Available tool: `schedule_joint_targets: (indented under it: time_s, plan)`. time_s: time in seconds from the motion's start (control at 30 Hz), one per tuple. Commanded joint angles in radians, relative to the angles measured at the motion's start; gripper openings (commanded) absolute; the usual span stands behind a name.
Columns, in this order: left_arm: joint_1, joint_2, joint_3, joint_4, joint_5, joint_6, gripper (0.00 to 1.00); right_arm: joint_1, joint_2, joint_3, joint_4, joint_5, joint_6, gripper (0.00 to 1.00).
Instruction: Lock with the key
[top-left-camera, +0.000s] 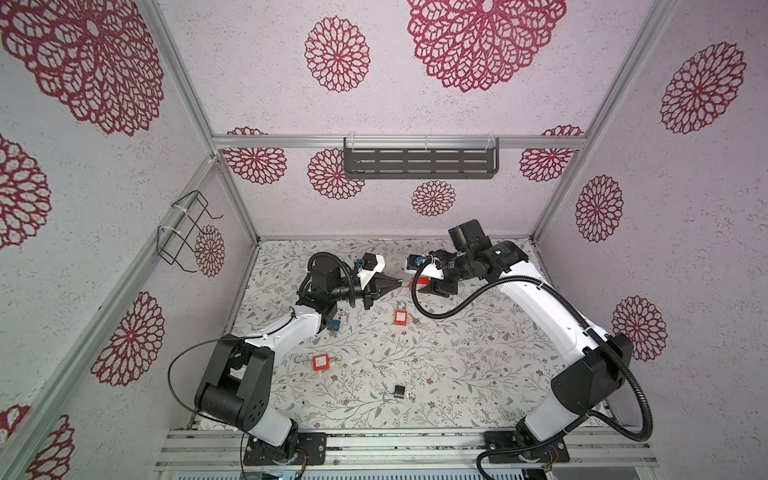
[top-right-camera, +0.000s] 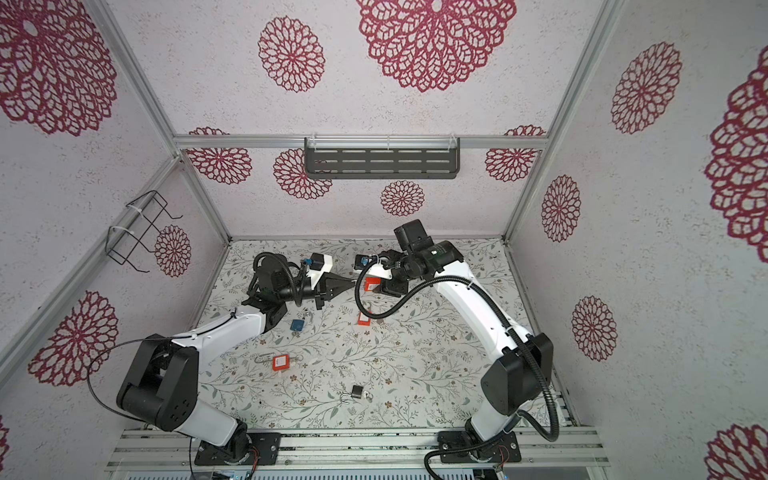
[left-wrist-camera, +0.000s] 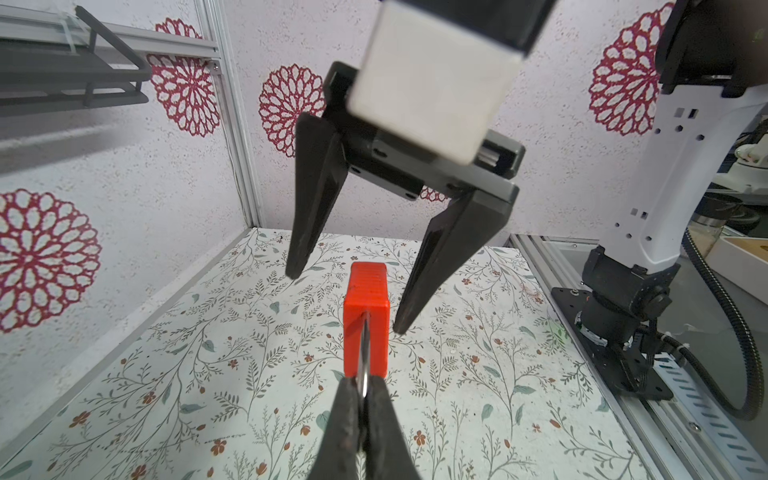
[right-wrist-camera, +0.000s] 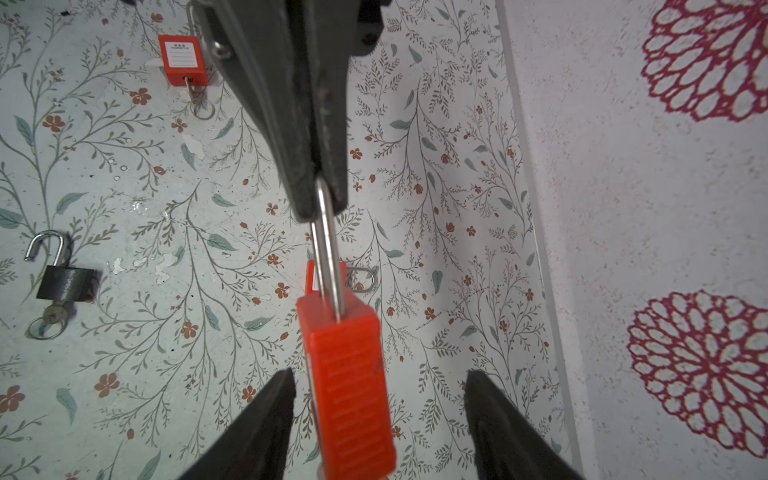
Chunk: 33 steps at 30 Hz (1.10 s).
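Shackle (right-wrist-camera: 328, 249) of red padlock (right-wrist-camera: 349, 374) clamped in left pincer (left-wrist-camera: 362, 384), right pincer (right-wrist-camera: 378, 376) apart, base cropped.

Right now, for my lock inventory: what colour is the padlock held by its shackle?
The padlock is orange-red, clearest in the right wrist view.

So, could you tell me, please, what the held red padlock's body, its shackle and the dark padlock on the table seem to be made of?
Red padlock body: probably moulded plastic, matt; even bright colour, ribbed side.
Its shackle: metal, likely steel, polished; silvery with bright highlights.
Dark padlock: seemingly metal; grey-black body with a dull sheen; which alloy, I cannot tell.
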Motion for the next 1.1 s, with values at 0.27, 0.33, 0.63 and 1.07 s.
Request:
schedule_joint_targets:
  time_s: [0.27,0.33,0.63,1.07]
  plan:
    - [0.013,0.044,0.076,0.172,0.029,-0.132,0.00,-0.042,-0.200,-0.087,0.009,0.007,0.116,0.72]
    - [0.011,0.039,0.076,0.165,0.026,-0.130,0.00,-0.070,-0.226,-0.110,0.018,0.005,0.134,0.71]
    - [0.007,0.014,0.062,0.148,0.032,-0.123,0.00,-0.176,-0.253,-0.173,0.023,-0.064,0.151,0.64]
    - [-0.007,-0.007,0.055,0.102,0.065,-0.085,0.00,-0.178,-0.072,0.015,-0.192,-0.193,0.083,0.47]
